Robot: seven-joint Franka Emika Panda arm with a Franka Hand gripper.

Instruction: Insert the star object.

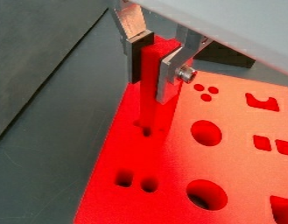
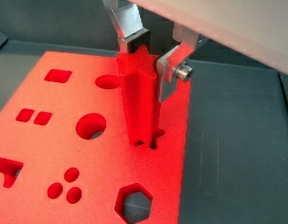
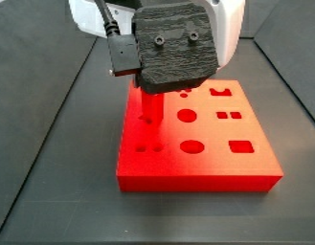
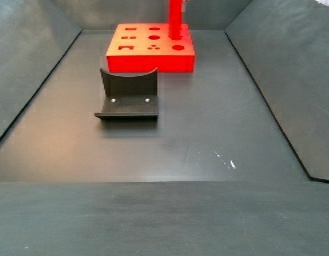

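The pincer (image 2: 152,54) holds the star object (image 2: 136,101) upright, its tip just over the red block's (image 2: 64,131) hole.

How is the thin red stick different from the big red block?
The peg is slim and tall; the block is wide and flat. The peg stands upright with its lower end at a hole in the block; the block lies on the floor. The pincer is shut on the peg near its top; nothing holds the block. The block has many shaped holes; the peg shows none. Both are the same bright red.
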